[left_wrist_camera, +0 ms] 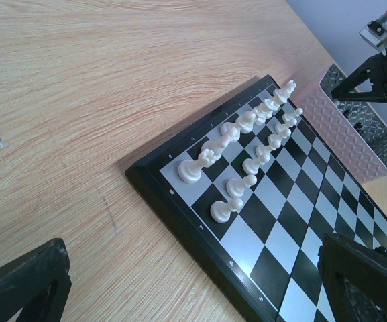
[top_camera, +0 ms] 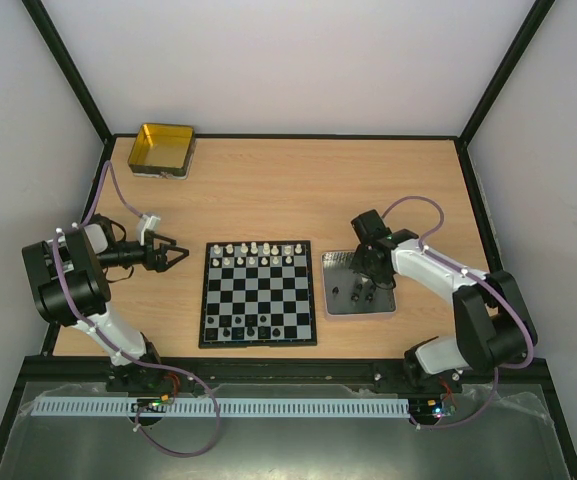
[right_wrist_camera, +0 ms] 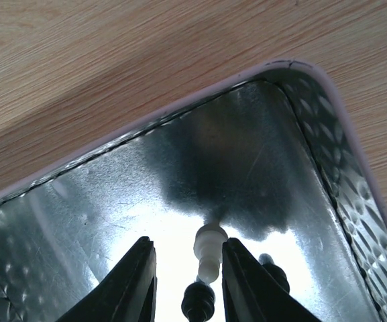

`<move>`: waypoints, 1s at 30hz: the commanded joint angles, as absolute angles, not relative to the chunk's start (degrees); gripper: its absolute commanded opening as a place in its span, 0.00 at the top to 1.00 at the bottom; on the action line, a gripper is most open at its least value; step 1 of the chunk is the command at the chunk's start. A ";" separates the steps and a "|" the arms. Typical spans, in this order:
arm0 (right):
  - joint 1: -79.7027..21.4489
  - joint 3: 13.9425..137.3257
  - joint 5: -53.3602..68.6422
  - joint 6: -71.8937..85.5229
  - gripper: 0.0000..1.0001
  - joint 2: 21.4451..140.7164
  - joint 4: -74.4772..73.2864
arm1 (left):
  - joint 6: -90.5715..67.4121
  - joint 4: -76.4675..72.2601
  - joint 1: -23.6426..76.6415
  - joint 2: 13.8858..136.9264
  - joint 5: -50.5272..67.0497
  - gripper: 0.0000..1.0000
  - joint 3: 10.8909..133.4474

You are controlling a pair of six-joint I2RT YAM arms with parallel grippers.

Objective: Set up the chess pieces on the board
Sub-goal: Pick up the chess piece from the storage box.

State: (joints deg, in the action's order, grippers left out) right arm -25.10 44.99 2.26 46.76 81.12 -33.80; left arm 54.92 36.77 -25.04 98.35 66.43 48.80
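Observation:
The board lies mid-table, with white chess pieces in its two far rows and a few black ones along its near edge. My left gripper hangs open just left of the board, nothing between its fingers. In the left wrist view the white rows stand ahead on the board. My right gripper reaches down into the silver tray. Its jaws stand narrowly open around a white piece; a gap shows on the left side.
A gold-yellow tin sits at the far left corner of the table. Black pieces lie in the tray close to the right fingers, one just outside them. Black frame rails border the table.

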 commanded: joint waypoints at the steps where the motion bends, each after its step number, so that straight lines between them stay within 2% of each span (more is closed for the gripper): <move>1: -24.36 43.80 2.30 46.21 0.73 82.04 -32.68 | 56.43 37.81 -25.27 99.12 67.98 0.00 49.75; 8: -24.26 42.08 2.92 46.30 0.74 82.18 -31.49 | 56.42 37.84 -25.24 99.23 67.96 0.00 49.83; 18: -24.26 42.99 1.81 45.60 0.90 81.54 -32.32 | 56.34 37.82 -25.23 99.28 68.02 0.00 49.83; 30: -26.92 50.43 -2.04 44.35 0.91 80.01 -37.80 | 56.43 38.02 -25.30 99.32 67.98 0.00 49.94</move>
